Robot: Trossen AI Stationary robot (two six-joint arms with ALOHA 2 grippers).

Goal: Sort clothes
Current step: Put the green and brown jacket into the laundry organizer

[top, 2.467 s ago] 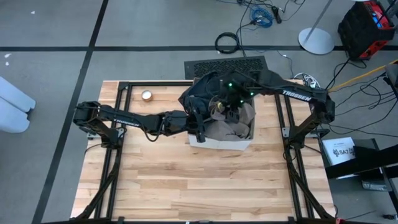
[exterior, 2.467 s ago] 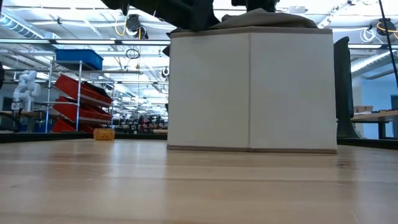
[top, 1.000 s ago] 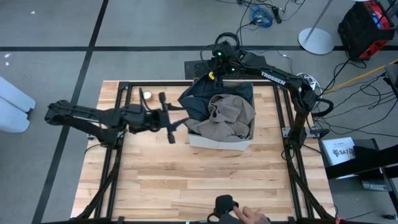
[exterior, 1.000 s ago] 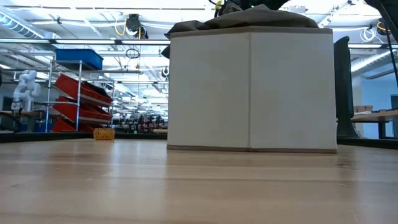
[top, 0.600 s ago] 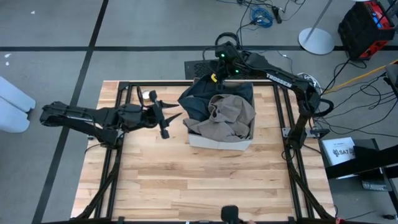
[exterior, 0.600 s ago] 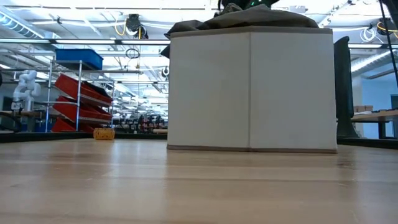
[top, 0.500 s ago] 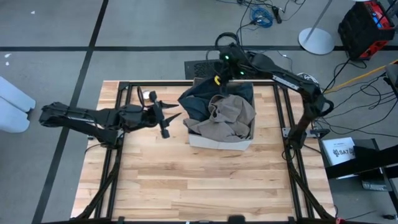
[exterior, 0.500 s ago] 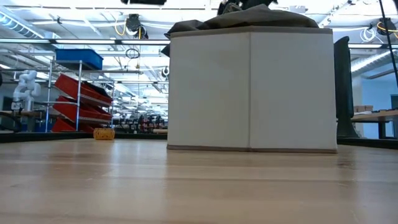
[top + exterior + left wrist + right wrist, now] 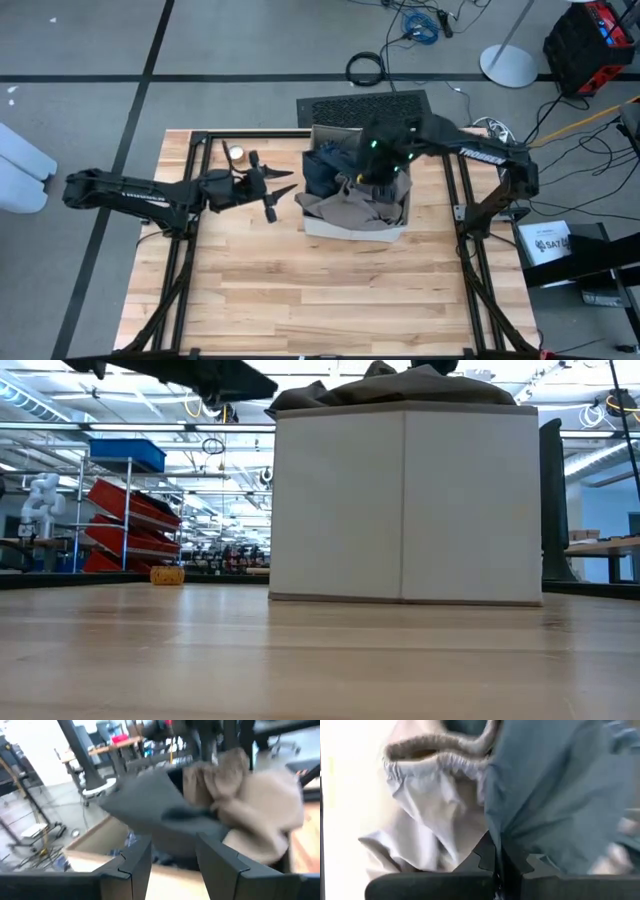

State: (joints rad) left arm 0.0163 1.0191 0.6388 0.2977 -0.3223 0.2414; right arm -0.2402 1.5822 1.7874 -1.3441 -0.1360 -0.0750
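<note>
Overhead, your clothes [image 9: 352, 195] sit heaped in the box [image 9: 352, 228]; the right gripper [image 9: 375, 172] is over them, the left gripper [image 9: 268, 188] beside the box, fingers apart. Level view: fabric mounds above the box. Right wrist: jaws together among folds; whether they pinch cloth, you can't tell. Soft, light stuff; take a bunched fold.

Dark garment [image 9: 150, 807] and tan garment [image 9: 255, 805] heaped in box [image 9: 90, 852].
</note>
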